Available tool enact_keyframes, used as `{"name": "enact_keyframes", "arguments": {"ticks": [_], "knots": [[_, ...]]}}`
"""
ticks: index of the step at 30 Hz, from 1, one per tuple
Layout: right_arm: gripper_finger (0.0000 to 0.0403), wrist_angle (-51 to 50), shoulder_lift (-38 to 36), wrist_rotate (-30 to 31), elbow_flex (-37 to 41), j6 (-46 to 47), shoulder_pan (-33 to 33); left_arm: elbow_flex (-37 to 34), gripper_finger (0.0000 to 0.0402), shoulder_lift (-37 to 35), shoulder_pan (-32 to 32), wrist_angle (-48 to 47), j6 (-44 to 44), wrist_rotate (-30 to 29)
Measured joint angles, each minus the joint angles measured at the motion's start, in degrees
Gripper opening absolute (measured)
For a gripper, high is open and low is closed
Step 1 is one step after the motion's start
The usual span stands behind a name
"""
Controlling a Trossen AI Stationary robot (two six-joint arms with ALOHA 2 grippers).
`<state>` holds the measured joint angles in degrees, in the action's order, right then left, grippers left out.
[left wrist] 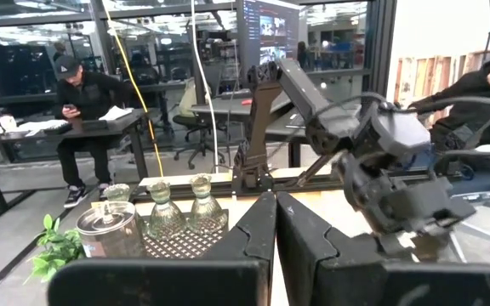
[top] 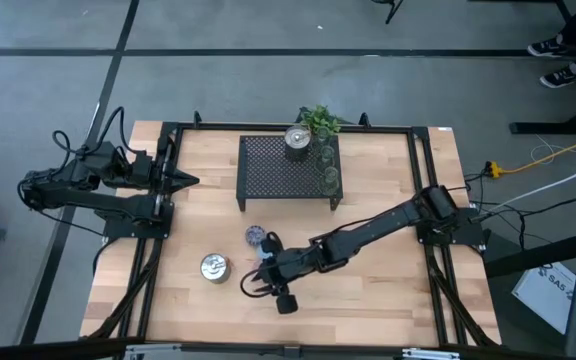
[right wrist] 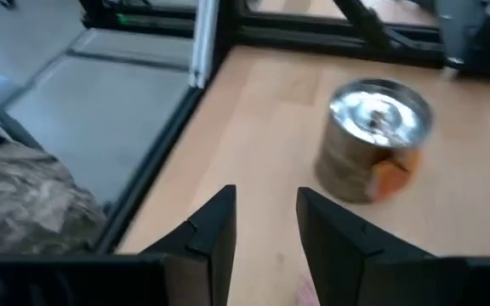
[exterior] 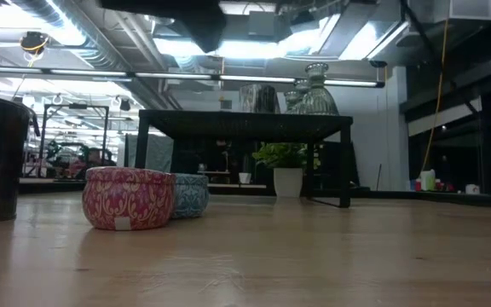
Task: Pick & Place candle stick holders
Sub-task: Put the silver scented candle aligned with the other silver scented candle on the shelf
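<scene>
"SAS" is showing legibly on the white box. My right end effector (top: 259, 283), fingers partly open and empty, is hovering just beside the pink holder (exterior: 129, 198); the silver holder (top: 214, 267) is sitting near it on the desk (top: 368, 300).

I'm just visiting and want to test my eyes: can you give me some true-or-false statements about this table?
1. A silver holder stands on the black mesh rack. True.
2. The left hand grips a green cup. False: it is shut on nothing, at the table's left side.
3. A pink holder sits on the table. True.
4. The right hand clamps the second silver holder. False: it is open beside it.
</scene>
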<state>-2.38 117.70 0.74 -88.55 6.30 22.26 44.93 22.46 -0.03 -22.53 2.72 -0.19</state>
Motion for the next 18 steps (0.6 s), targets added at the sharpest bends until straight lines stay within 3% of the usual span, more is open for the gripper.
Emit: {"name": "enact_keyframes", "arguments": {"ticks": [7,12,18], "knots": [[0.0128,-8.0,-8.5,3.2,5.3,-1.2,-0.7,0.0,0.0006,0.0,0.0,0.0,0.0,0.0],[0.0128,-8.6,-16.3,4.1,15.7,-1.5,-2.7,0.0,0.0006,0.0,0.0,0.0,0.0,0.0],[0.0128,-7.8,-24.6,9.2,29.4,-2.9,-5.4,0.0,0.0006,0.0,0.0,0.0,0.0,0.0]]}}
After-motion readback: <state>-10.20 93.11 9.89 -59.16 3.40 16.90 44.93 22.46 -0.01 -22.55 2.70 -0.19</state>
